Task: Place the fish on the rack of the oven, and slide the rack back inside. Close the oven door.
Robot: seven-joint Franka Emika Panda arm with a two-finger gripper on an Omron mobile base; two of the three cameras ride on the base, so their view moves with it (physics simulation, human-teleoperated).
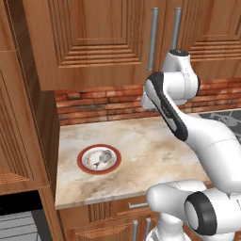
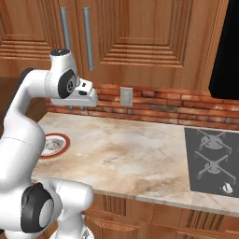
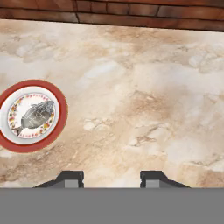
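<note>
Fish (image 3: 36,114) lies on red-rimmed plate (image 3: 59,127) atop marble counter (image 3: 144,100); claw (image 3: 111,178) spread, empty.

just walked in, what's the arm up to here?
Nothing is held yet. The fish lies on the red-rimmed plate on the marble counter, untouched. The gripper hovers above bare counter beside the plate, fingers apart and empty. A stovetop sits at the counter's far end. The pickup has not started.
</note>
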